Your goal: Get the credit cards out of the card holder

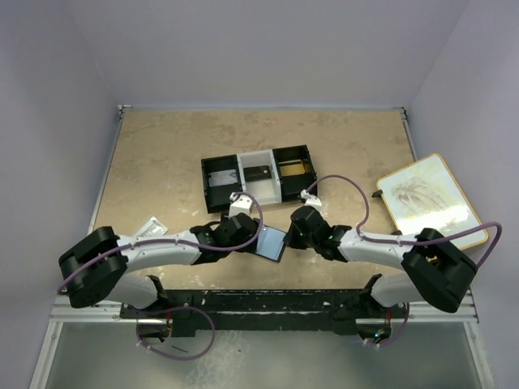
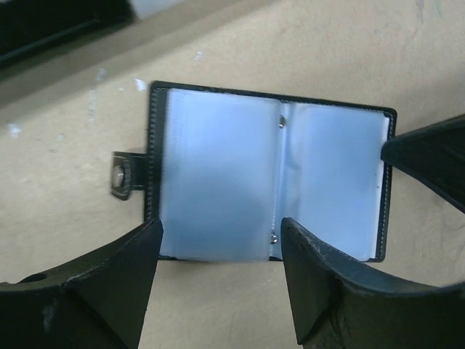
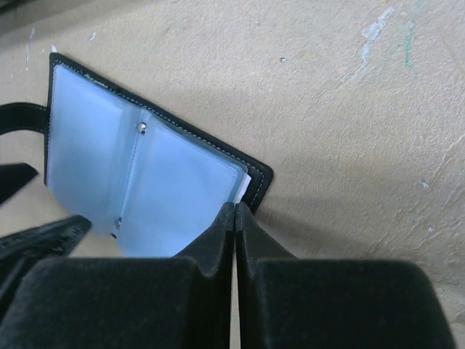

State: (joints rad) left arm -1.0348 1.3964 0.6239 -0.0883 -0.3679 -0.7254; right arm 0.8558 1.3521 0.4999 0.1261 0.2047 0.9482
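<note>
**Card holder (image 2: 269, 182) open between both grippers**

You've got it lying flat, sleeves up, mid-worktop (image 1: 162, 154) close to the near edge. Your left gripper (image 2: 218, 236) is spread, its fingers flanking one sleeve page at its edge. Your right gripper (image 3: 235, 214) is pressed together, tips at the holder's corner. One dark credit card (image 1: 258, 173) sits in the tray's (image 1: 219, 182) middle compartment.

Your card holder (image 1: 273, 242) lies open on the table (image 1: 162, 162), with the left gripper (image 2: 219, 229) at its left and the right gripper (image 3: 235, 211) at its right edge. Behind it sits a tray (image 1: 258, 153). A packet (image 1: 152, 227) lies well left, a board (image 1: 422, 198) well right.
</note>
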